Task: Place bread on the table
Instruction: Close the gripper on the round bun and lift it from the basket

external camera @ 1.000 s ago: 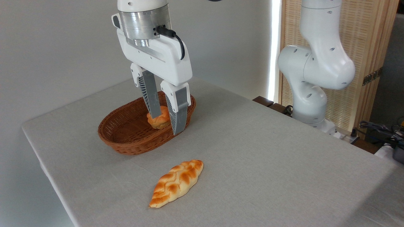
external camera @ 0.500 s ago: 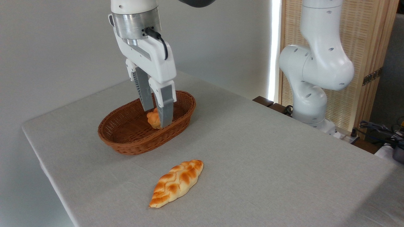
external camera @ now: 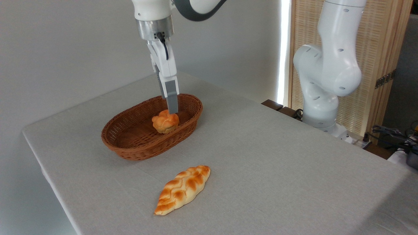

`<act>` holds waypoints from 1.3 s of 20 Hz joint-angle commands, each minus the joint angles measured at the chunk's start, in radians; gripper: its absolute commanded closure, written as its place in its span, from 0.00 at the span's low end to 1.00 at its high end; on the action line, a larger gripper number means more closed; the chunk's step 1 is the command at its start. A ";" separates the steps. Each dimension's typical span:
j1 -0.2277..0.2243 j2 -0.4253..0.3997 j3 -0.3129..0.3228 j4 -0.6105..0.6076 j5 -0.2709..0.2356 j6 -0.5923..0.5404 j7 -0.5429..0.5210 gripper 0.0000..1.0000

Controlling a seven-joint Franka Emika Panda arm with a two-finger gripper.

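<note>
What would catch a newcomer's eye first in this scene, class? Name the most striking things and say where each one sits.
The white robot arm's gripper hangs edge-on over a brown wicker basket at the back left of the grey table, its tips just above a small golden knotted bun lying in the basket. Nearer the front, a longer braided loaf lies alone on the cloth.

End effector (external camera: 172,109) edge-on, pointing down, gap perhaps hidden.
</note>
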 commanded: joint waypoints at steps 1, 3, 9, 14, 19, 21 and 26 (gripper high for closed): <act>-0.073 -0.016 0.017 -0.113 -0.011 0.155 0.004 0.00; -0.107 -0.001 0.017 -0.142 -0.011 0.211 0.004 0.00; -0.153 0.025 0.017 -0.191 -0.011 0.292 0.004 0.00; -0.172 0.041 0.017 -0.252 -0.011 0.364 0.005 0.00; -0.170 0.045 0.017 -0.265 -0.016 0.387 0.004 0.70; -0.169 0.045 0.017 -0.263 -0.016 0.386 0.004 0.80; -0.169 0.045 0.027 -0.263 -0.017 0.387 0.004 0.81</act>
